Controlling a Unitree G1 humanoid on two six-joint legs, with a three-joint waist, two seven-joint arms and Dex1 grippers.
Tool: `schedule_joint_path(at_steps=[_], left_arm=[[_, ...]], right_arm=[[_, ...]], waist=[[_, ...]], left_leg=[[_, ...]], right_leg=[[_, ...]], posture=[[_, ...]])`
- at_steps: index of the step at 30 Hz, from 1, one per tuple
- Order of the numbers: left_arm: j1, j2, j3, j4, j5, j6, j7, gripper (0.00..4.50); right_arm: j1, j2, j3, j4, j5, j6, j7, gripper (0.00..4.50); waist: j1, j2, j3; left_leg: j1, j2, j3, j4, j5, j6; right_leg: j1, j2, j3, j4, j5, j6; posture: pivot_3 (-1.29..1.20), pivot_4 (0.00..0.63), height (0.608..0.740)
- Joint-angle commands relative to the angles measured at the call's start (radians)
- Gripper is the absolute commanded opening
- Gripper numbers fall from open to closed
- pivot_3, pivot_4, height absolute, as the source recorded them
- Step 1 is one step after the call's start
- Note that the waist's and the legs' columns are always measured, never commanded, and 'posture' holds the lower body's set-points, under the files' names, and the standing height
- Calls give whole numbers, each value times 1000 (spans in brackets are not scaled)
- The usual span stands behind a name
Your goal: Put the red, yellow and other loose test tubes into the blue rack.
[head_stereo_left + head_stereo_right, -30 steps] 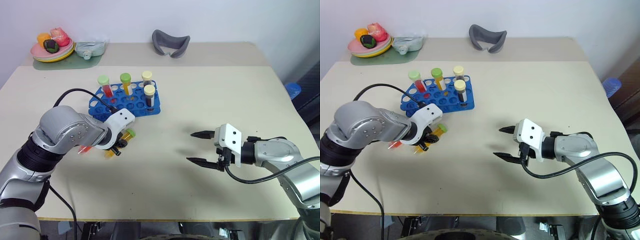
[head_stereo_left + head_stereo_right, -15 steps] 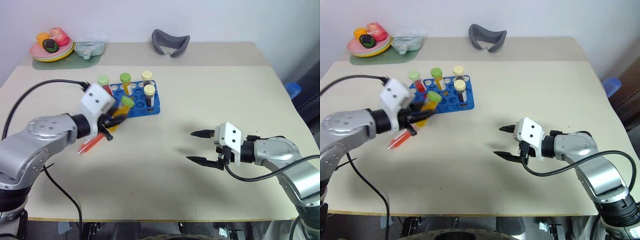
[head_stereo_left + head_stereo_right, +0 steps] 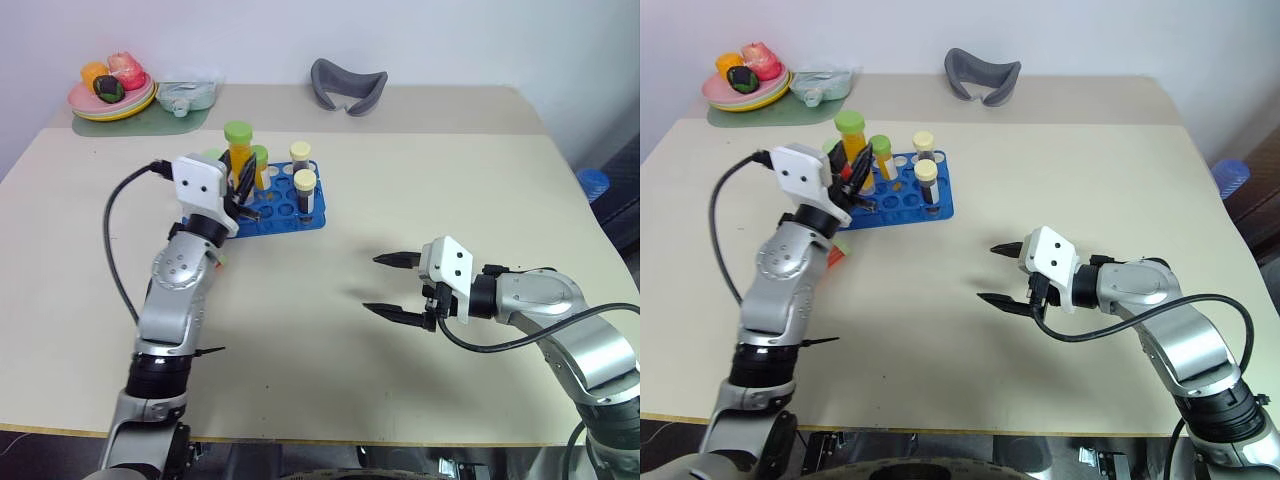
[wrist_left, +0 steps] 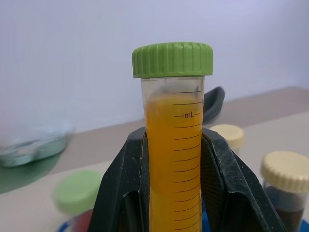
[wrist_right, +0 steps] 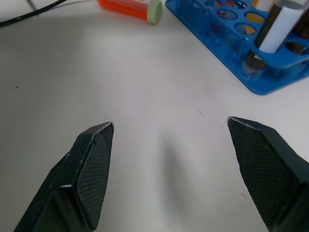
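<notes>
Yellow-orange tube [image 4: 175, 159] stands upright, clamped in the left tool [image 4: 181, 193] above the blue rack [image 3: 262, 200].

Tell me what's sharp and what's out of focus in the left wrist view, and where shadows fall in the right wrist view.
Left wrist view: the yellow-orange tube and the black fingers gripping it are sharp; the caps behind and the far table are soft. Right wrist view: a faint shadow lies on the table between the open fingers.

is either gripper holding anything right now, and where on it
The left gripper grips the yellow-orange tube by the middle of its body, below the green cap, upright near the blue rack. The right gripper is open, holding nothing.
</notes>
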Motion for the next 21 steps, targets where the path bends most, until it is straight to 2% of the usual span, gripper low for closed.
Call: schedule_joint_path(at_steps=[1,12,16,21], left_arm=[[-4,-26,9,56,19,-139,-25,788],[-61,-78,8,294,35,-335,-105,788],[-84,-92,12,368,26,-371,-127,788],[-83,-105,12,403,32,-401,-135,788]], right_arm=[[8,6,-14,-48,6,4,-21,3853],[17,27,-27,-69,26,22,-66,3853],[7,97,-75,-47,74,23,-117,3853],[23,127,-81,-41,89,19,-131,3853]], waist=[[0,0,0],[2,0,0],[2,0,0],[2,0,0]], left_leg=[[0,0,0,0,0,0],[0,0,0,0,0,0],[0,0,0,0,0,0],[0,0,0,0,0,0]], right_leg=[[0,0,0,0,0,0],[0,0,0,0,0,0],[0,0,0,0,0,0],[1,0,0,0,0,0]], posture=[[0,150,740],[0,150,740],[0,150,740],[0,150,740]])
